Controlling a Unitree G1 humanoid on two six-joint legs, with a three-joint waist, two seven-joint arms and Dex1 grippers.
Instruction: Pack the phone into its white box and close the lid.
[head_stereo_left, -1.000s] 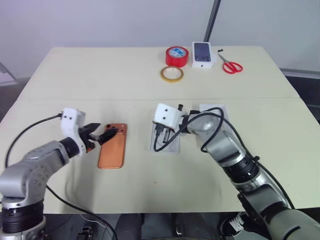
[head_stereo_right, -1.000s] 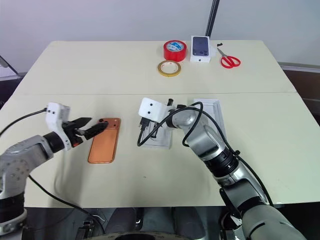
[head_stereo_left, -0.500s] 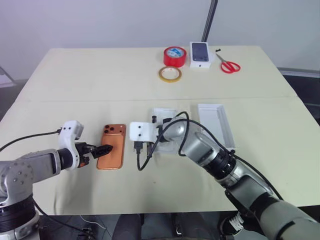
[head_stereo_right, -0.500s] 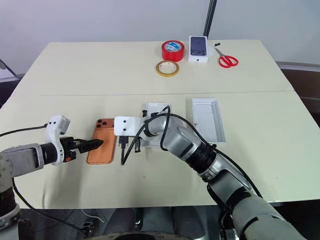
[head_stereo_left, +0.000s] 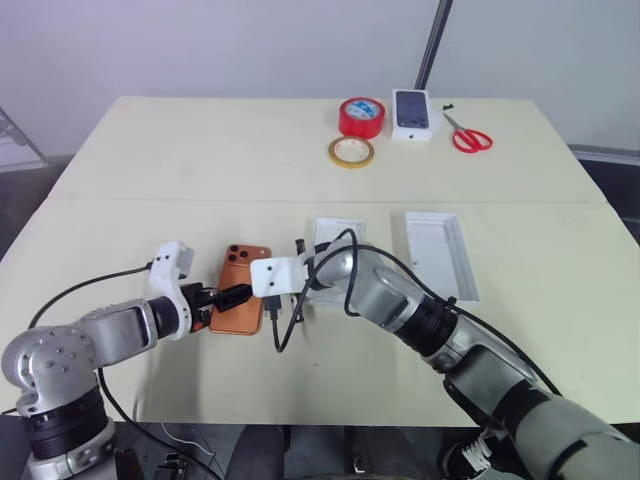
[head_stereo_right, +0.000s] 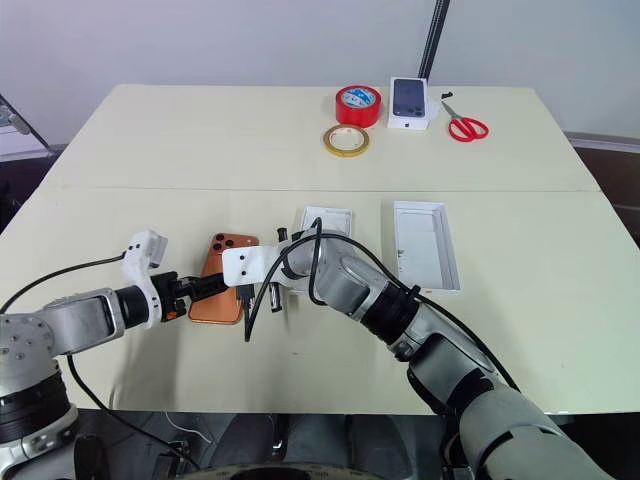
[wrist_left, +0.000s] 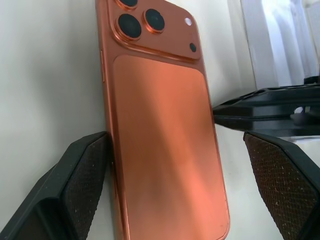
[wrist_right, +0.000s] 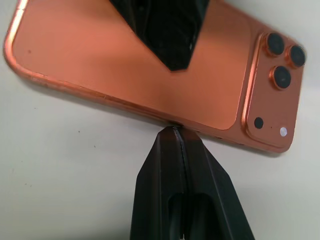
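Copper-orange phone (head_stereo_left: 241, 296) lies flat, back up, on the cream desk (head_stereo_left: 150, 160) toward its near-left part, lens cluster pointing to the far edge. The left tool (wrist_left: 185, 192) has its jaws spread wide, one either side of the phone's near end, holding nothing. The right tool (wrist_right: 178, 136) is shut and empty, its joined tips pressed to the phone's long right edge. The white box (head_stereo_left: 330, 245) sits just right of the phone; a second white tray (head_stereo_left: 440, 252), probably the lid, lies further right. Red tape (head_stereo_left: 361, 117), tan tape (head_stereo_left: 351, 152), scissors (head_stereo_left: 467, 135) and a printed box (head_stereo_left: 411, 112) stand along the far edge. Risks, as judged: the shut tips may skid over the edge and push the phone askew; spread jaws closing off-centre could pinch one corner and let the slim body pivot or slip.
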